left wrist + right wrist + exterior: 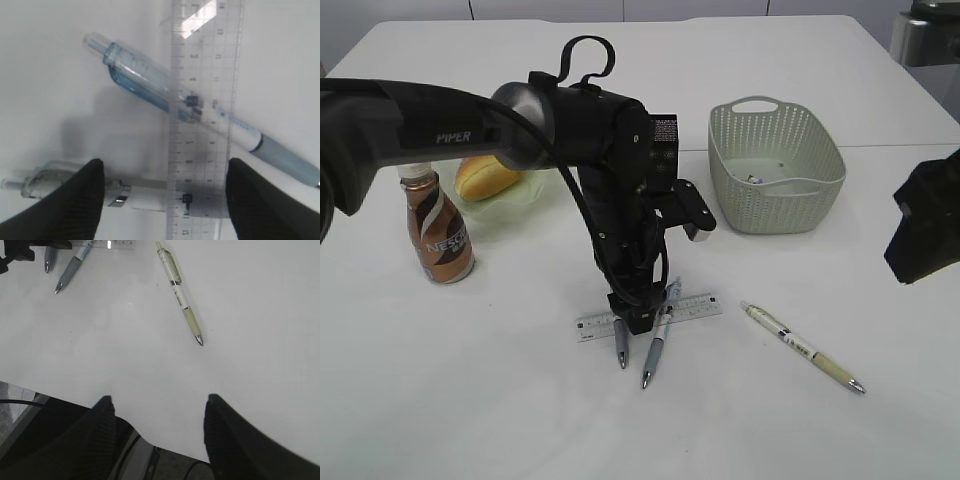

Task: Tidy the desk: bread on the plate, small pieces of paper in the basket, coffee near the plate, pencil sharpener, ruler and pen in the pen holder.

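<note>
My left jaws hang spread just above the ruler [202, 125], one dark ribbed finger [75, 200] on each side of it, pinching nothing. The ruler is clear, flat plastic with fine black marks, lying flat on the smooth white surface [500, 400]; in the exterior view its long axis runs left to right. Two pens lie under it, crossing it at a slant: a blue pen [150, 87] with a see-through barrel and grey grip, and a clear pen [55, 182], both tips pointing toward the near edge. A cream pen [803, 347] lies apart to the right, tip toward the near right. My right jaws [157, 435] are spread and empty over the surface edge. Farther back sit the perforated basket [775, 165], the bread [485, 176] on the wavy plate [530, 190], and the coffee [438, 235] upright beside it.
</note>
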Controlling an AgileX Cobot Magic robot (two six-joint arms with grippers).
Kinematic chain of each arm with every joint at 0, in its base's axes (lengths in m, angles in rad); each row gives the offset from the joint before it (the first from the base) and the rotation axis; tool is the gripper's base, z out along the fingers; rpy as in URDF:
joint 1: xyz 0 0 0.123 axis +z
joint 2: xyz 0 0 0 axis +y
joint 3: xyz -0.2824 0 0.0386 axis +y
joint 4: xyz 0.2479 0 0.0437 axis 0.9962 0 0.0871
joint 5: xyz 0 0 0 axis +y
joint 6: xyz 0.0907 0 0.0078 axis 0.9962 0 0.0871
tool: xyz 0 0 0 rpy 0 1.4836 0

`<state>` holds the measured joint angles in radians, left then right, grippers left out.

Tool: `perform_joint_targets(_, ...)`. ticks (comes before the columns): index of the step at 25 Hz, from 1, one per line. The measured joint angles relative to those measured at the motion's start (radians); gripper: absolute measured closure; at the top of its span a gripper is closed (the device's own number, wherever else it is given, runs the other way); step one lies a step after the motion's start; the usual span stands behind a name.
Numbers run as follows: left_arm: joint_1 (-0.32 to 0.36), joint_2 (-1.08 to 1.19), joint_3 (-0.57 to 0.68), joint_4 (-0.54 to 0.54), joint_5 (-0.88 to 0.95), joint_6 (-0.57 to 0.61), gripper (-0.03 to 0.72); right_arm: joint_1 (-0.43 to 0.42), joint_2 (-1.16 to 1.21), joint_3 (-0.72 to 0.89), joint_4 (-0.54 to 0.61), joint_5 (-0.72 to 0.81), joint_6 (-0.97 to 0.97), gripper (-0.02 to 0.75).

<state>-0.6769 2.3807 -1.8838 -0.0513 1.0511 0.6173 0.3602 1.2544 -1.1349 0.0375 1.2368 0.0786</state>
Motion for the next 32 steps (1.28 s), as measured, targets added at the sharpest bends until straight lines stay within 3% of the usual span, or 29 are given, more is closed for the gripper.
perform_joint_targets(32, 0.0, 0.0, 0.0, -0.016, -0.019, 0.0, 0.139, 0.0, 0.0, 0.0, 0.0, 0.0, 0.0, 0.29)
